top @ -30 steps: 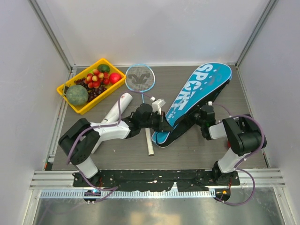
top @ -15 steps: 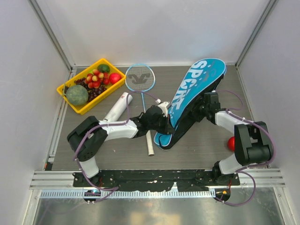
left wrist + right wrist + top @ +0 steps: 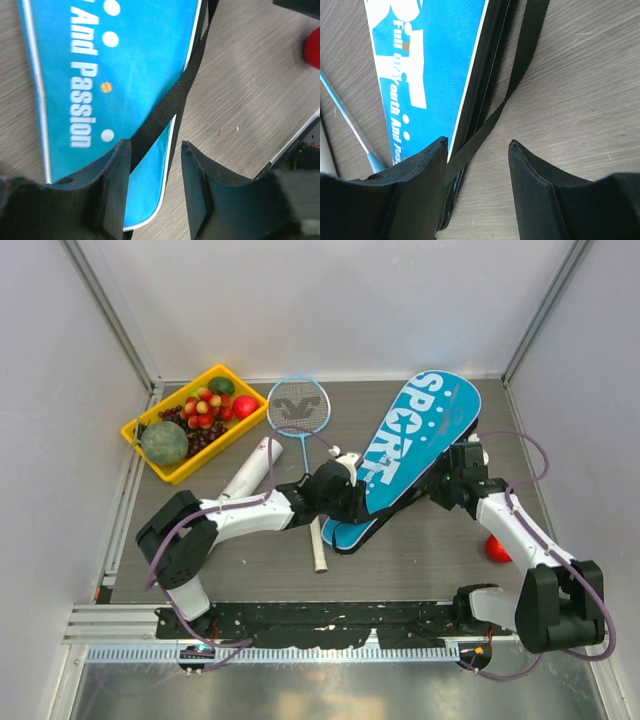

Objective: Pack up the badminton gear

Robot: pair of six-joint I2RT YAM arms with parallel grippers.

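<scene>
Left fingers (image 3: 112,190) stood parted and empty over the narrow end of the blue bag (image 3: 405,455), whose black strap (image 3: 165,107) ran beneath them. The right fingers (image 3: 420,185) hung just as slack beside the zip edge, with the strap between them. The bag was seemingly being readied (its mouth looked unopened). The next move would call for the left fingers to grasp the racket's handle, since the racket (image 3: 297,405) and tube (image 3: 250,472) lay just left of the bag on the desk (image 3: 440,550).

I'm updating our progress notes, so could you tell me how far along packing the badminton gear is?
Done: nothing visibly packed; the inside of the blue bag is hidden. In hand: the left hand and right hand, both open, hover over its strap. Left: a racket and the white tube lie loose on the table.
</scene>
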